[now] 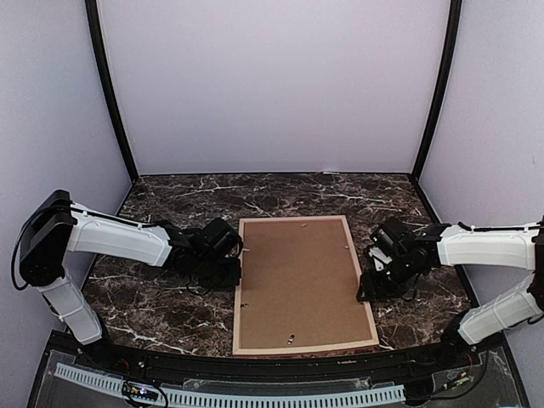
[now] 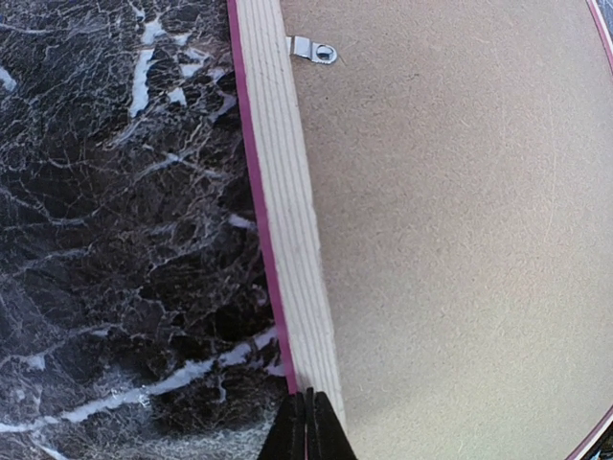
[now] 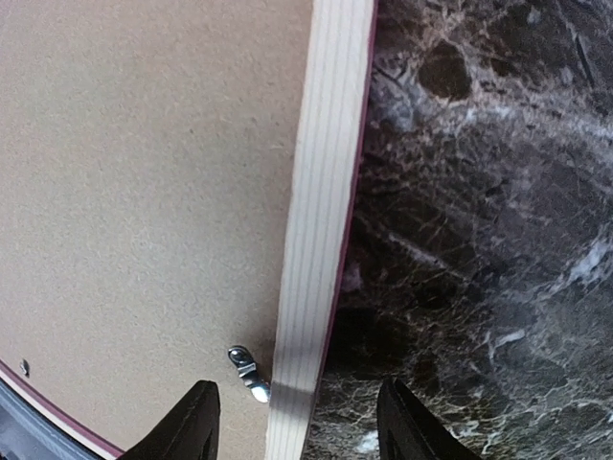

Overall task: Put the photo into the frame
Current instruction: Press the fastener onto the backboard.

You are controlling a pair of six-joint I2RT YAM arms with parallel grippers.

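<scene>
The middle of the table [image 1: 289, 194] is covered by the frame [image 1: 306, 347], hemmed by the left gripper [image 2: 306, 433] and right gripper [image 3: 297, 422] at its side rails. Open room is left beyond its far rail.

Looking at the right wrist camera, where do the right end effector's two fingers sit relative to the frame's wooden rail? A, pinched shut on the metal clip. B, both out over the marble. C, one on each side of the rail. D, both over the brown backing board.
C: the right end effector stands open, one finger over the backing board, the other over the marble table, with the rail of the frame between them.
</scene>
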